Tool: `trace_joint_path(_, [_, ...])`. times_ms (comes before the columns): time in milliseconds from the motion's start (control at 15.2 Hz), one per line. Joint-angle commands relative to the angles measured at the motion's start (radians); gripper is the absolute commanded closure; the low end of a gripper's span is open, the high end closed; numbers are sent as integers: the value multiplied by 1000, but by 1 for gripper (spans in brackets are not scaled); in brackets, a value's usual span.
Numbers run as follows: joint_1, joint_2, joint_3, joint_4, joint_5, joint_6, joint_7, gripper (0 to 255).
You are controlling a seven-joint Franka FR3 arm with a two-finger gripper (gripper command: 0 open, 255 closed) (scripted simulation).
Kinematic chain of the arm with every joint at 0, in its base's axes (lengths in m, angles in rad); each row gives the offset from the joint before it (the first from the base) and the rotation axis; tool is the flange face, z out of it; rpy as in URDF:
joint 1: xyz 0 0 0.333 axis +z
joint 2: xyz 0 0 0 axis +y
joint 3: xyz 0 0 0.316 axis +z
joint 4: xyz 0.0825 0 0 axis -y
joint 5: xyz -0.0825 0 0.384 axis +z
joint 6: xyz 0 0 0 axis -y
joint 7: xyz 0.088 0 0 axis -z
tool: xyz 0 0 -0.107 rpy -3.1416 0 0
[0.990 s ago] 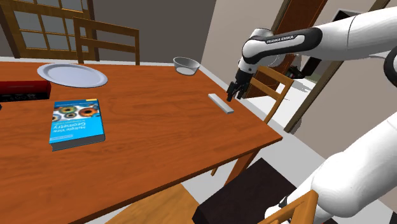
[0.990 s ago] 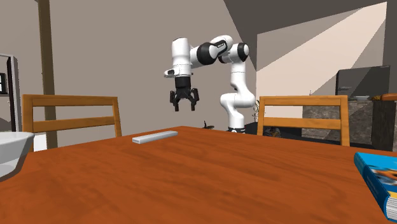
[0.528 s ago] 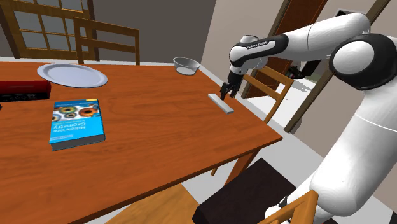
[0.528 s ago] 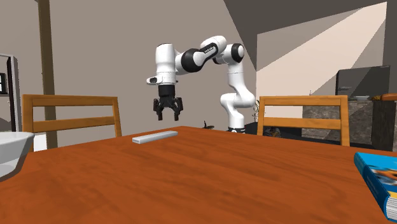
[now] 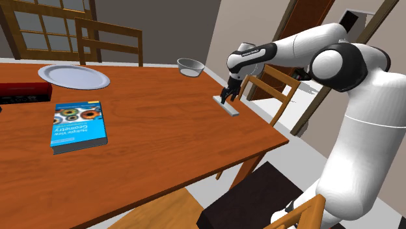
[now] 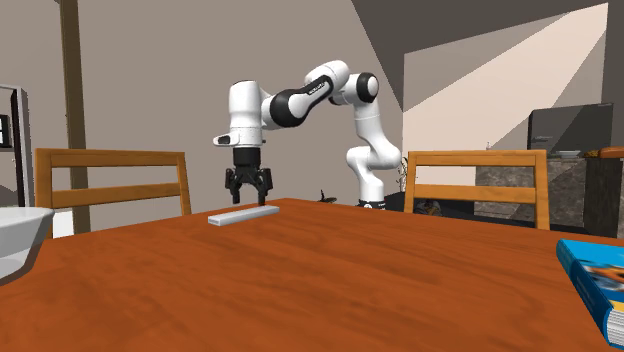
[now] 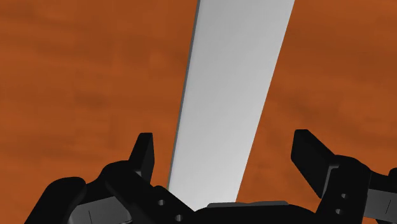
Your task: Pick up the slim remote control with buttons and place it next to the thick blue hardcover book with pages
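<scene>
The all-black two-finger claw (image 5: 225,98) is hanging released, its fingers (image 7: 145,151) standing apart. In the wrist view they are straddling the width of the slim, flat, pale grey remote control (image 7: 235,83) without touching it. Over the last second the claw has been sliding in from beyond the table edge and sinking. In the second exterior view it (image 6: 247,194) is now poised just above the remote (image 6: 243,215), left of centre in the frame, rather than high and off to the right. The remote (image 5: 233,110) itself is not shifting: it is lying flat near the far right edge of the reddish-brown wooden table (image 5: 162,140), right of centre in the shoulder view. The thick blue hardcover book (image 5: 78,125) is lying well apart from it, at the left of that frame. The approach is looking nearly finished. What is probably remaining is a short drop and a squeeze across the narrow sides, with the whole carry to the book still ahead.
</scene>
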Motion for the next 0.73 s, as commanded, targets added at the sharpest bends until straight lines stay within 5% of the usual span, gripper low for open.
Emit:
trace_joint_path(0, [-3,15,1,-7,4,22,-5,0])
trace_joint_path(660, [-4,31,3,-20,9,50,-8,0])
